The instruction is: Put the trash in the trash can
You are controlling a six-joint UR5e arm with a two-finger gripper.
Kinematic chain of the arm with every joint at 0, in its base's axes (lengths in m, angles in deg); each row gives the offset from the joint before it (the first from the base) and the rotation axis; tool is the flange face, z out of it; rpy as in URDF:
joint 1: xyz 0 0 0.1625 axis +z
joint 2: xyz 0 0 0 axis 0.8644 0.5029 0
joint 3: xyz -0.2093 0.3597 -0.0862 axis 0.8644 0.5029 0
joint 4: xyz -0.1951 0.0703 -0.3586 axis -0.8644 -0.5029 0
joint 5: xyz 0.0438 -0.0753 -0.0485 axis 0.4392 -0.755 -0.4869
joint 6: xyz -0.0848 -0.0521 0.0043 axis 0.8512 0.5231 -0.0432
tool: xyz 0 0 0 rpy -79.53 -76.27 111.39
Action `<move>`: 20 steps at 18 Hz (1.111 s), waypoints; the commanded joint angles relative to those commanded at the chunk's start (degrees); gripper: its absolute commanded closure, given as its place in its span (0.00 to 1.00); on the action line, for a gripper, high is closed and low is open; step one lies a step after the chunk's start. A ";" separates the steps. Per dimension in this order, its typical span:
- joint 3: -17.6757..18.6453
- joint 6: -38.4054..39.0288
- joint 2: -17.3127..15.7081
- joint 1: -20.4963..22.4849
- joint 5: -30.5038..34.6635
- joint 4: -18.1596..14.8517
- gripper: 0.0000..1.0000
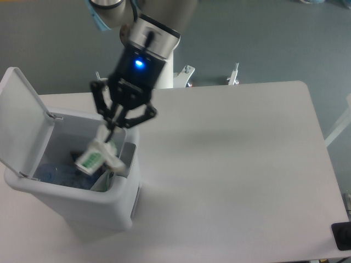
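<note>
My gripper hangs over the open trash can, shut on a crumpled white wrapper with a green mark. The wrapper dangles from the fingertips above the bin's opening, near its right wall. The bin is pale grey-white, its flip lid standing up at the left and its grey latch tab on the right rim. Inside lie a crushed clear bottle and other litter, partly hidden by the wrapper.
The arm's white base column stands behind the table's far edge. A dark object sits at the table's right front corner. The white tabletop stretches to the right of the bin.
</note>
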 joint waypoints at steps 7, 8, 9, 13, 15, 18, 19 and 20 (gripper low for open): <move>-4.30 0.17 5.96 3.94 0.00 0.53 0.00; -5.79 0.17 7.90 5.61 0.00 0.53 0.00; -7.11 0.35 9.57 7.28 0.09 0.53 0.00; -11.24 0.35 14.49 13.87 0.26 -0.09 0.00; -11.43 -0.96 17.22 16.69 2.10 0.17 0.00; -11.51 -4.21 19.78 19.41 8.86 0.18 0.00; -11.34 -5.27 19.78 19.68 10.36 0.26 0.00; -10.90 -7.19 19.61 19.69 12.20 0.18 0.00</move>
